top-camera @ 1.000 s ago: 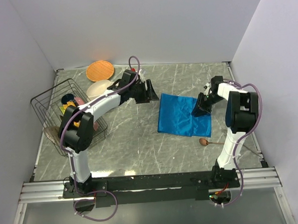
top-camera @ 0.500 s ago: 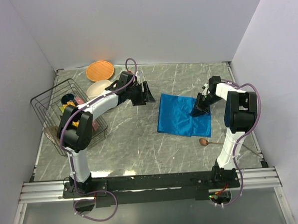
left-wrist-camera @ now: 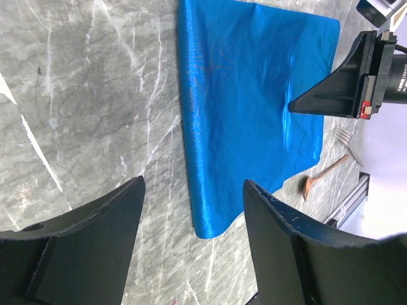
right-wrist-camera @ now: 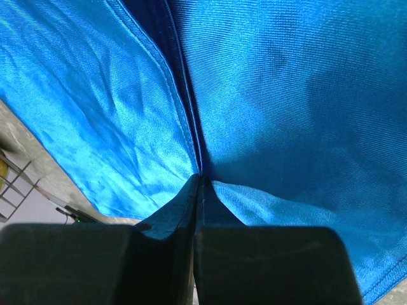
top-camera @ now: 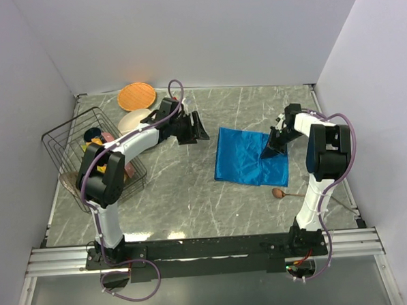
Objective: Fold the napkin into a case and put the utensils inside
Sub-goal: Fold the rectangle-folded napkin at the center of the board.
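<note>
The bright blue napkin (top-camera: pixel 241 157) lies flat on the marble table, right of centre. Its left edge looks like a rounded fold in the left wrist view (left-wrist-camera: pixel 248 95). My right gripper (top-camera: pixel 272 148) is shut on the napkin's right part, pinching a ridge of cloth (right-wrist-camera: pixel 286 82) between its closed jaws (right-wrist-camera: pixel 199 179). My left gripper (top-camera: pixel 199 128) is open and empty, a little left of the napkin's far left corner, not touching it (left-wrist-camera: pixel 194 190). A brown wooden spoon (top-camera: pixel 279 193) lies just in front of the napkin. A fork (left-wrist-camera: pixel 346 141) lies beyond the spoon (left-wrist-camera: pixel 318 178).
A wire basket (top-camera: pixel 72 142) holding colourful items stands at the left. An orange plate (top-camera: pixel 136 96) and a cream plate (top-camera: pixel 133 120) lie at the back left. White walls close in the table on three sides.
My left gripper has drawn back to the left, away from the napkin's corner. The right gripper has just closed on the cloth, hardly moved.
</note>
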